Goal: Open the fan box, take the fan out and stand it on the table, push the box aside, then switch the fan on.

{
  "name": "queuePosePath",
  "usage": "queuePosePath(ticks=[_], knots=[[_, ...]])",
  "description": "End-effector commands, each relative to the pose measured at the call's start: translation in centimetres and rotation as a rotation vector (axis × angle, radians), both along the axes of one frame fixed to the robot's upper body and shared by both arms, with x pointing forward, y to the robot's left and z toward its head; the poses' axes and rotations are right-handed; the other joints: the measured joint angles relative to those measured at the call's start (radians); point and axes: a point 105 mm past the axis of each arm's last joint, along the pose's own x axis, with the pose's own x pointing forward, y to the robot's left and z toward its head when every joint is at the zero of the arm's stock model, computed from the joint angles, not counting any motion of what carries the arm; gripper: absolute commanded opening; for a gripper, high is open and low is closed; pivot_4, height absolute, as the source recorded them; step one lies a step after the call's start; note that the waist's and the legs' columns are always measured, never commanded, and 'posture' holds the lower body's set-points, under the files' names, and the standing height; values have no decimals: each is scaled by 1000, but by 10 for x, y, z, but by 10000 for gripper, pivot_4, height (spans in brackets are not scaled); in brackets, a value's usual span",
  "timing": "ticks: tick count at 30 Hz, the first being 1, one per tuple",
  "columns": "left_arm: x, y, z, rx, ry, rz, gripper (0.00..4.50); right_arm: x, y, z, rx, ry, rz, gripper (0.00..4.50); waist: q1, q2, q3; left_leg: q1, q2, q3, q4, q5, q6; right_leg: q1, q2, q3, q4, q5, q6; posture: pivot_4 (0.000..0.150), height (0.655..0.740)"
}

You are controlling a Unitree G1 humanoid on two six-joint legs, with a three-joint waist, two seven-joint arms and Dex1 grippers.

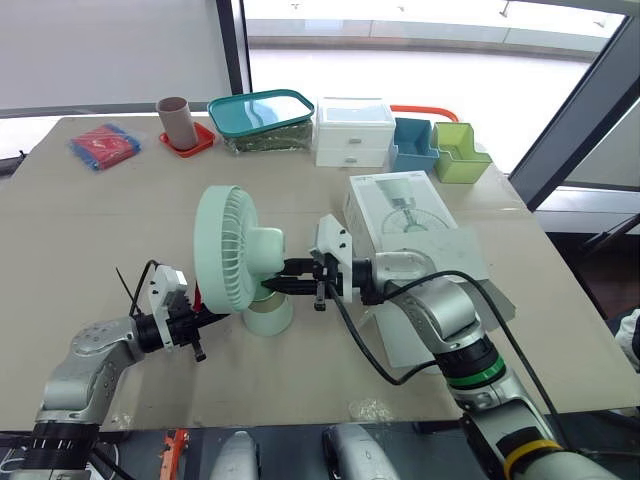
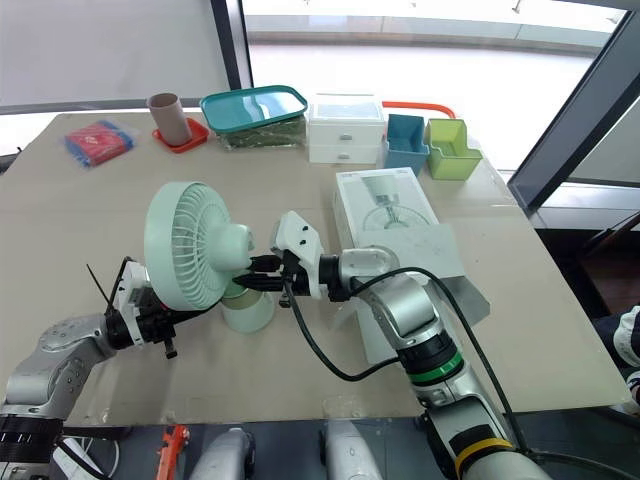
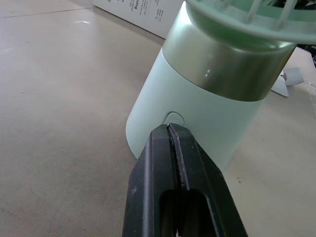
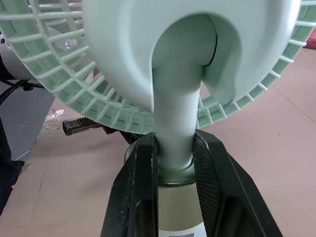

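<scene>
Fan (image 1: 235, 255) on beige table (image 1: 100, 220), bright window (image 1: 450, 25) beyond

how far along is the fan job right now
Done: fan stands on the table, out of the box, which lies off to its right. In hand: right claw grips the fan's neck; shut left claw points at the base button. Left: switching on; running can't be told.

silver-grey arms (image 1: 440, 310) carry black cables (image 1: 398, 381); the right wears green and yellow rings (image 1: 474, 374)
</scene>
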Motion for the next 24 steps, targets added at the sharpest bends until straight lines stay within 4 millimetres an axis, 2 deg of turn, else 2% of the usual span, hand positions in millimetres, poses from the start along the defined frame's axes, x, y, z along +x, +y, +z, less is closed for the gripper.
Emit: queuePosePath(ticks=[1,16,24], knots=[[-6,-17,5,-2,-22,-82,111,-4,5,6,8,-33,17,7827,0,0,0,0,0,0,0,0,0,0,0,0,0,0,0,1500,7400],[-5,-13,7,6,-33,-64,111,-2,6,5,-3,-32,20,7827,0,0,0,0,0,0,0,0,0,0,0,0,0,0,0,1500,7400],[-5,13,23,32,-84,18,111,3,3,11,14,-39,22,7827,-1,0,0,0,1,0,0,0,0,0,1,0,0,0,-1,1500,7400]])
